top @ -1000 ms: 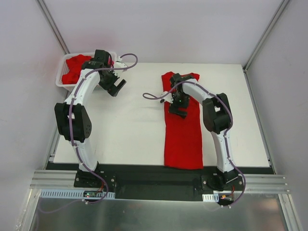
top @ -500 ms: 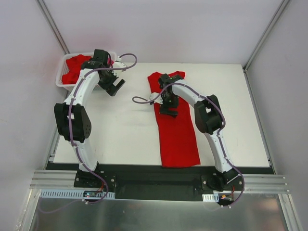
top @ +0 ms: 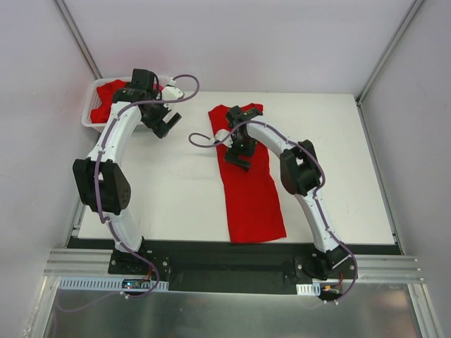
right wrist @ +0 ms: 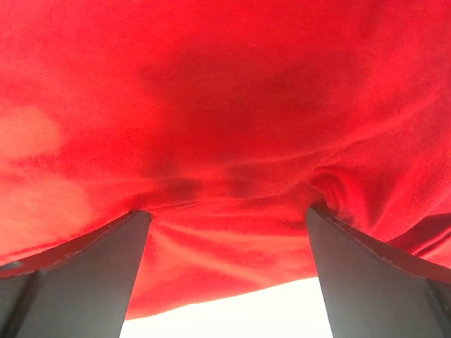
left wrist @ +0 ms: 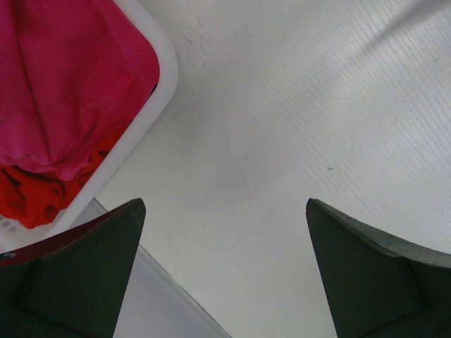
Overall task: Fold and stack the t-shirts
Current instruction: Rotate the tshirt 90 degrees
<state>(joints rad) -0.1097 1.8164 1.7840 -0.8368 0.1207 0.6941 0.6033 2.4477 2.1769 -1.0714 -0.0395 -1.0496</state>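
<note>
The right tool (right wrist: 225,218) is spread wide, gripping nothing, and set down on a red shirt (top: 250,197) laid lengthwise on the surface (top: 176,183). The left tool (left wrist: 225,211) — fully open, empty — is held above the surface beside the basket (left wrist: 165,77), where a pink shirt (left wrist: 63,84) lies on red cloth (left wrist: 28,197).

- A broad bare stretch of worktop (top: 176,183) lies between the left hand (top: 165,125) and the long red t-shirt (top: 251,201), with room to pass.
- The white basket (top: 88,118) fills the far left corner, just beside the left hand, which is spread wide.
- The right hand (top: 239,156), also spread, sits low on the t-shirt, and the right arm (top: 299,172) arches over the cloth's right side.
- Beyond that arm the worktop runs bare to the side wall (top: 416,176).
</note>
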